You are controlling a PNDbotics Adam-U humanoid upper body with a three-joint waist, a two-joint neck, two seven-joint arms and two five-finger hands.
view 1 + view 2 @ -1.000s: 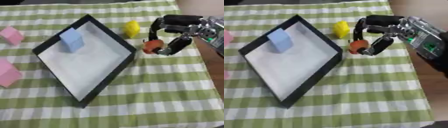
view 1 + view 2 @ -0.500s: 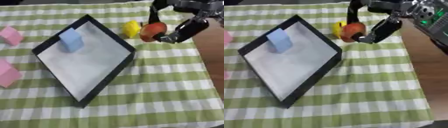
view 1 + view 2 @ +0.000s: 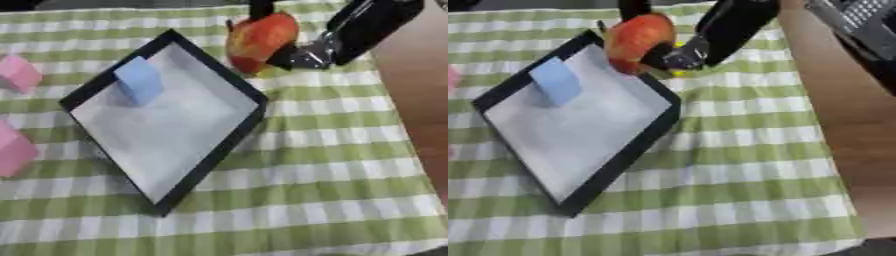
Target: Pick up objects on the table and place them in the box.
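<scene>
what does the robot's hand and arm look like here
Only the right hand shows: glossy black fingers and palm with a silver metal joint where the fingers meet. In the right eye view, the forearm behind it is dark with a grey, grid-patterned panel. No cables or markings are visible.

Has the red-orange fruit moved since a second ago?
Yes. The red-orange fruit, held in the right hand, has risen off the cloth and moved left toward the box.

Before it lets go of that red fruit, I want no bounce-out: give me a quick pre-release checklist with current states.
1. Right hand fingers curled round the red fruit: ok.
2. Fruit lifted off the cloth: ok.
3. Fruit fully over the box floor: not ok, it hangs at the far corner rim.
4. Landing area free of the blue block: ok, bare floor beside it.
5. Fruit low enough for release: not ok, it is still too high.
</scene>
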